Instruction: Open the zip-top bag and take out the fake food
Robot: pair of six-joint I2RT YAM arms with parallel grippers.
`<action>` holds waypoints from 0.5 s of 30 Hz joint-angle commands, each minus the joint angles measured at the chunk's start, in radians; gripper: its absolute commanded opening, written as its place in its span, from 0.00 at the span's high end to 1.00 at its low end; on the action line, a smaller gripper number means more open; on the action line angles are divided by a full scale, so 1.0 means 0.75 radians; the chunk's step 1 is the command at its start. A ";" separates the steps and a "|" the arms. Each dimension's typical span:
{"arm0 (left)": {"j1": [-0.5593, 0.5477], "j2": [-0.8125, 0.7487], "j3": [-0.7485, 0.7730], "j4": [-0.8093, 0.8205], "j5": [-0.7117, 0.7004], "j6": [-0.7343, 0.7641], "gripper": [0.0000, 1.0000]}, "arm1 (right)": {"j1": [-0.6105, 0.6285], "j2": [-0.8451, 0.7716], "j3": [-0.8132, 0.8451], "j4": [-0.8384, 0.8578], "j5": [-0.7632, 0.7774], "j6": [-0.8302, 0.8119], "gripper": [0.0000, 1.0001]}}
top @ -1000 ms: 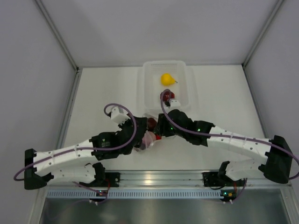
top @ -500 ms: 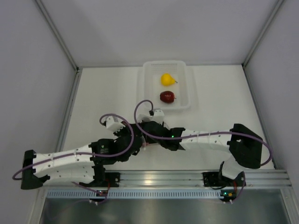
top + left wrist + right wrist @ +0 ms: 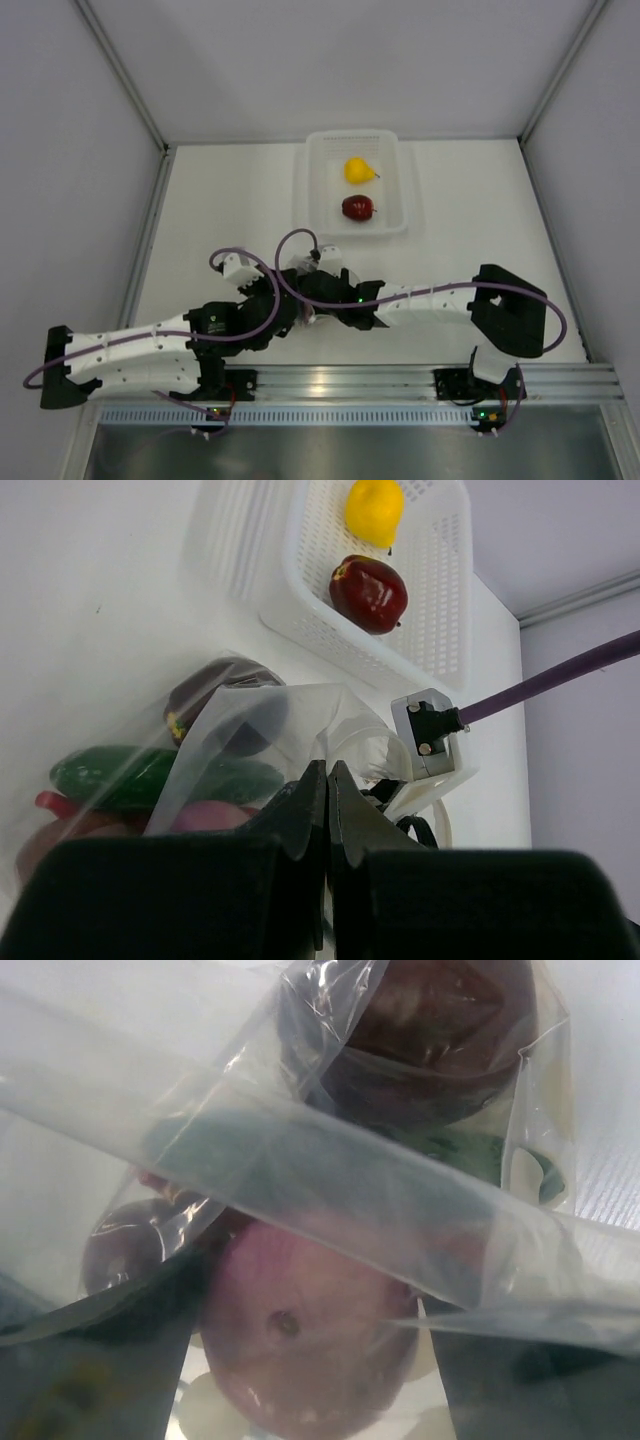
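The zip-top bag (image 3: 262, 718) lies in front of the basket; in the top view both grippers hide most of it. My left gripper (image 3: 327, 771) is shut on the bag's film at its near edge. My right gripper (image 3: 315, 1312) is inside the bag's mouth, open, with its fingers either side of the pinkish onion (image 3: 300, 1335). A green cucumber (image 3: 110, 775), a dark purple piece (image 3: 215, 695) and a red chili (image 3: 60, 802) are in the bag too. The yellow pear (image 3: 358, 169) and the dark red apple (image 3: 357, 207) lie in the basket. In the top view the left gripper (image 3: 288, 312) and right gripper (image 3: 306, 300) meet.
The white mesh basket (image 3: 310, 190) stands at the back middle of the table. The right arm (image 3: 430, 300) stretches across the near table from its base on the right. Grey walls close in both sides and the back.
The right gripper has left the dark red apple in the basket and swung back and left, down into the bag. The left gripper has shifted slightly nearer with the bag.
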 commanded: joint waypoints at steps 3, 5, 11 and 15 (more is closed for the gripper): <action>-0.011 -0.040 -0.044 0.086 0.023 0.007 1.00 | 0.065 -0.061 -0.095 -0.015 -0.070 -0.012 0.09; -0.011 -0.046 -0.054 0.086 0.009 0.021 1.00 | 0.069 -0.108 -0.105 -0.013 -0.093 -0.022 0.02; -0.011 -0.005 -0.077 0.086 -0.016 0.017 1.00 | 0.073 -0.212 -0.152 -0.027 -0.130 -0.079 0.01; -0.014 0.107 -0.081 0.086 -0.004 -0.034 1.00 | 0.073 -0.147 -0.181 -0.038 -0.134 -0.065 0.04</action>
